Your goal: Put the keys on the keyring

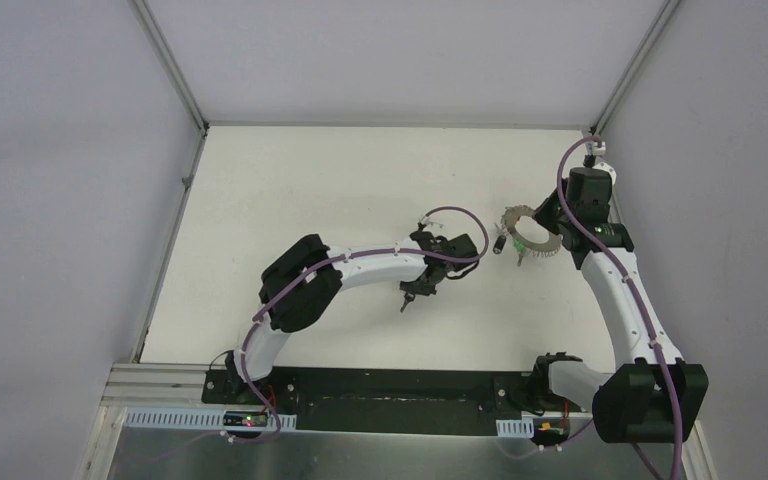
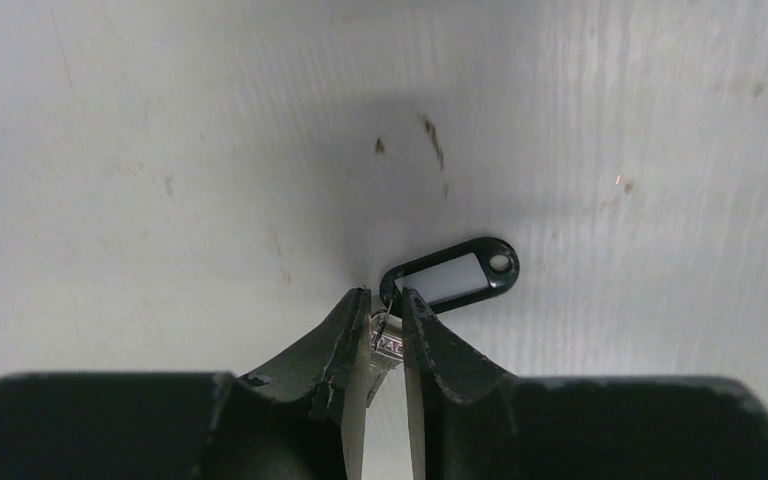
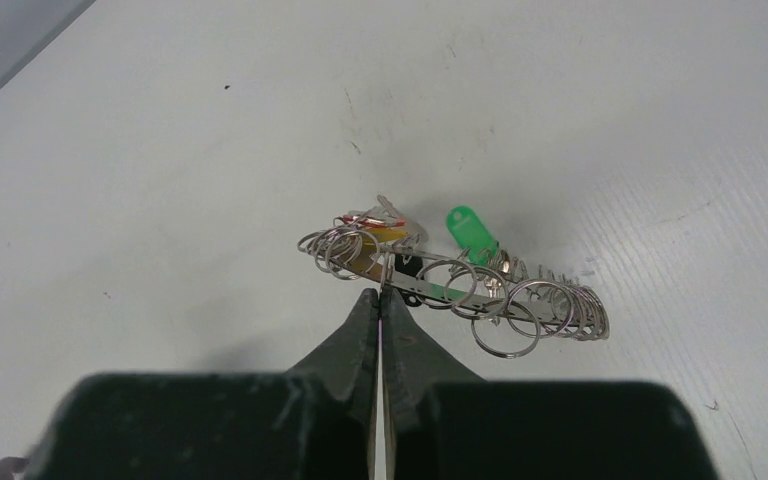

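In the left wrist view my left gripper point(image 2: 385, 295) is slightly open around the silver head of a key point(image 2: 388, 340). Its black tag point(image 2: 448, 280) lies on the white table just past the fingertips. From above, that gripper point(image 1: 412, 290) sits mid-table, left of the keyring point(image 1: 532, 253). My right gripper point(image 3: 380, 292) is shut on one small wire loop at the keyring's edge point(image 3: 460, 292), and the ring tilts up off the table. A green-tagged key point(image 3: 472, 232) hangs on the ring's far side.
Red and yellow tags point(image 3: 365, 232) cluster on the ring's left end. Grey walls with metal corner posts point(image 1: 170, 70) enclose the table on three sides. The left arm's elbow point(image 1: 300, 285) bulges over the table's near left.
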{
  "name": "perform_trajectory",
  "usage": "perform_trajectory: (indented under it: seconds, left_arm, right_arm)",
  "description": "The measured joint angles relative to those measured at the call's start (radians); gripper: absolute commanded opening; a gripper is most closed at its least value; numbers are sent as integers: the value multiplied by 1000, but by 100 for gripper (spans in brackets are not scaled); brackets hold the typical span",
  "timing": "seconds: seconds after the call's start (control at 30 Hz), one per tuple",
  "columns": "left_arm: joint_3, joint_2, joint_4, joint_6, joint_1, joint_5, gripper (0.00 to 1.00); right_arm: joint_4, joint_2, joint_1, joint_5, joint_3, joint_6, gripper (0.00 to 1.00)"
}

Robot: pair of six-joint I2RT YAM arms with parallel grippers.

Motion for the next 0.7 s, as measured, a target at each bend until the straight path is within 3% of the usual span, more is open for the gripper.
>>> perform_trajectory:
  seconds: [0.37, 0.7]
  left_arm:
    - [-146, -124, -9, 0, -60, 55, 34]
    - [-146, -138, -6, -2, -60, 104, 27]
  right_arm:
    - [-9, -17, 0, -65, -19, 1, 0]
    - [-11, -23, 0, -113, -29, 1, 0]
